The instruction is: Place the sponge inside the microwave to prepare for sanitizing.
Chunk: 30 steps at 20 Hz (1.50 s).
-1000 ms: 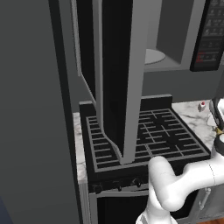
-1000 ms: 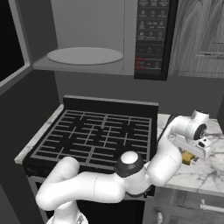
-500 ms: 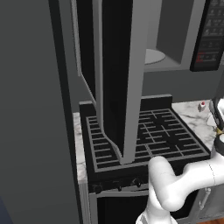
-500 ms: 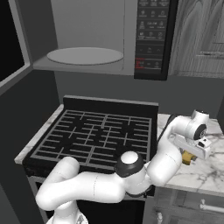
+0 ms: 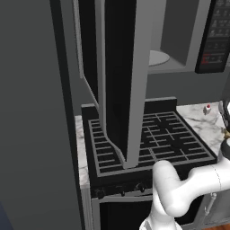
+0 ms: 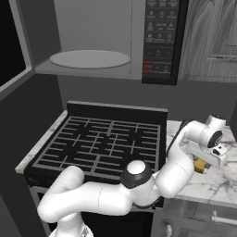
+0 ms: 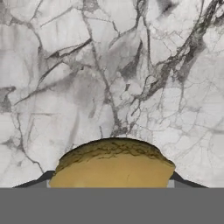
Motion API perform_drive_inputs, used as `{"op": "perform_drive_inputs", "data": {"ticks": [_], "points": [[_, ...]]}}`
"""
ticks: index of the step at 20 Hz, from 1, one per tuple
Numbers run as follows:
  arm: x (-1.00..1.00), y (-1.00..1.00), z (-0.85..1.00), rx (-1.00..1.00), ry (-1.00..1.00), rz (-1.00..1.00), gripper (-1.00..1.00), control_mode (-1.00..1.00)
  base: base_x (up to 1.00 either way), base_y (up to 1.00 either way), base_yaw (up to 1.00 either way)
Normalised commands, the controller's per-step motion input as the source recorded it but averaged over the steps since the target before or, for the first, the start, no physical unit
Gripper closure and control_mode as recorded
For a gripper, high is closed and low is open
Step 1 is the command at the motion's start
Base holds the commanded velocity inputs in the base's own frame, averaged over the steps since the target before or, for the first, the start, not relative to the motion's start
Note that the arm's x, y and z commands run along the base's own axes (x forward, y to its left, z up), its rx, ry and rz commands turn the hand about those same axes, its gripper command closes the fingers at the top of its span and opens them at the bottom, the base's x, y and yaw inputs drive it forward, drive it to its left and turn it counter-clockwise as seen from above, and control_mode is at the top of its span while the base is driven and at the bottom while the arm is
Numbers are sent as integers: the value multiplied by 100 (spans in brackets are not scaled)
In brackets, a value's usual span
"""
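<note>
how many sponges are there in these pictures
1. The sponge sits between the pincer fingertips, low over the marble counter to the right of the stove. Others could be hidden behind the arm or the open microwave door.

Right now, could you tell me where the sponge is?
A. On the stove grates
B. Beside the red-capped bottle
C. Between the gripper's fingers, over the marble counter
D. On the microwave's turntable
C. In the hand view the yellow-tan sponge sits between the two dark fingertips with the marble counter behind it; in the right base view it shows at the gripper, right of the stove.
</note>
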Motion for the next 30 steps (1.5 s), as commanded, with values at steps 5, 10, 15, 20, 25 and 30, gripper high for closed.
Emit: {"op": "perform_drive_inputs", "data": {"ticks": [5,10,15,20,25,30], "points": [[-26,-2,49,1,-5,0,100,-100,0,0,0],[-57,11,44,0,-12,0,100,-100,0,0,0],[-55,24,59,-5,-23,0,100,-100,0,0,0],[-30,42,48,-16,-17,2,100,-100,0,0,0],[-52,48,41,-18,0,1,100,-100,0,0,0],[-75,47,31,-23,-8,2,100,-100,0,0,0]]}}
